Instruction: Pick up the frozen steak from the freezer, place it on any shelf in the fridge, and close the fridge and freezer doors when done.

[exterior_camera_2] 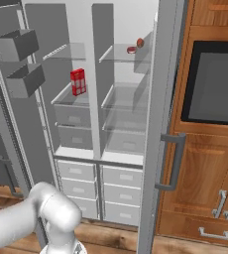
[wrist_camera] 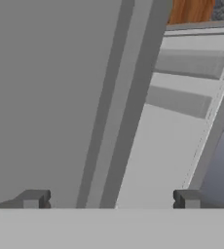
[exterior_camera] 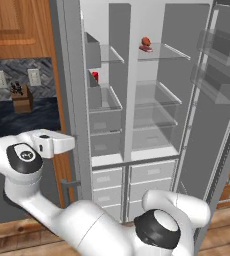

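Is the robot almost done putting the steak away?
Almost! Done: the frozen steak already lies on the top shelf of the fridge, next to an orange-red lump. In hand: the hand is open and empty, close up against a grey door panel, probably getting ready to push it. Left: the freezer door and the fridge door both stand wide open.
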